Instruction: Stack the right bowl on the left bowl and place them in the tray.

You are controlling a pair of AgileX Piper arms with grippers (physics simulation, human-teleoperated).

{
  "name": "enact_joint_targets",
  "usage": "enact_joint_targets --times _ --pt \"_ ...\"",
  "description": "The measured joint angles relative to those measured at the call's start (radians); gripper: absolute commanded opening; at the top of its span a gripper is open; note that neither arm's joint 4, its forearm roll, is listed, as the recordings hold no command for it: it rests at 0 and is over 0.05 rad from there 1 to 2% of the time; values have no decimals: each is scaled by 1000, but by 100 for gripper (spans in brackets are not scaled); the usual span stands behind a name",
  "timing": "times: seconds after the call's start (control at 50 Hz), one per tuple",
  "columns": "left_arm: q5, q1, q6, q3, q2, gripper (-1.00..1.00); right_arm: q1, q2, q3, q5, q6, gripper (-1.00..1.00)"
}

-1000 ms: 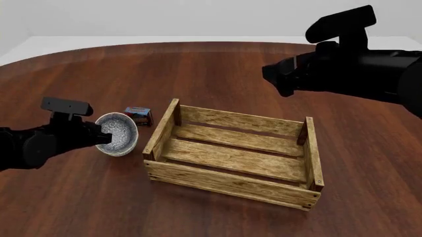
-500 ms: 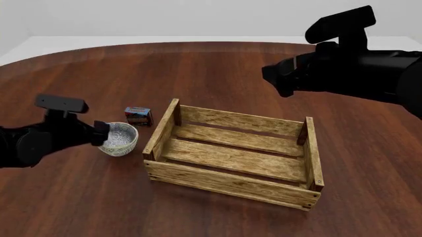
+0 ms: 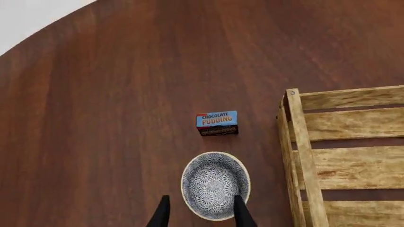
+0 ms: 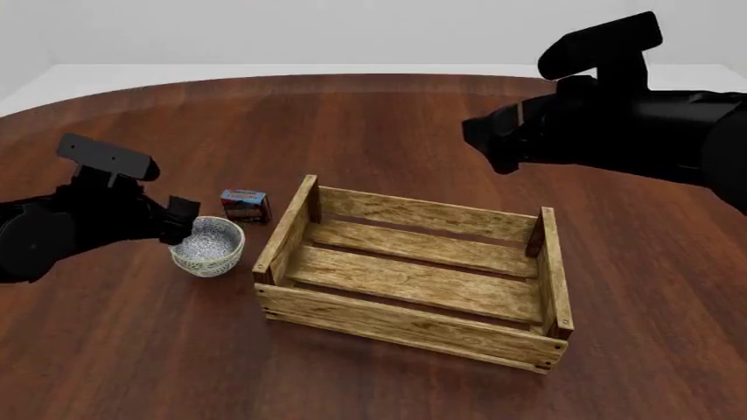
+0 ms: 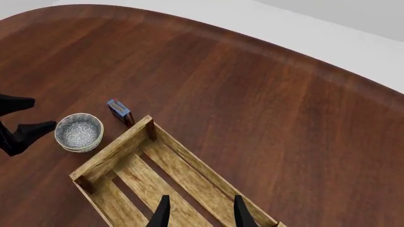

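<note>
- Your left claw [image 4: 178,220] has drawn back and risen; it's spread, hovering beside the bowl [image 4: 208,246].
- Your right claw [image 5: 197,215] hangs spread above the tray [image 4: 415,276].

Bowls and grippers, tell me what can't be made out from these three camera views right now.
- Bowl count: only one bowl shows; whether a second is nested inside cannot be told in any view.
- Left gripper: the left wrist view's edge cuts off all but its fingertips.
- Right gripper: the right wrist view's edge cuts off all but its fingertips.
- Chocolate pudding box: lower print too small.
- Wooden crate: cut off in both wrist views.
</note>
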Motion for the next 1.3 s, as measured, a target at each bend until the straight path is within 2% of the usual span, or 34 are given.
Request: enact_joint_targets --times 0.38,0.82,1.3 --pt "80 -92 50 -82 53 100 0 -8 1 3 0 100" --pt "111 -120 50 -118 83 100 -1 -12 1 5 2 100" --pt "345 -75 66 -244 110 100 -3 -9 1 2 5 100"
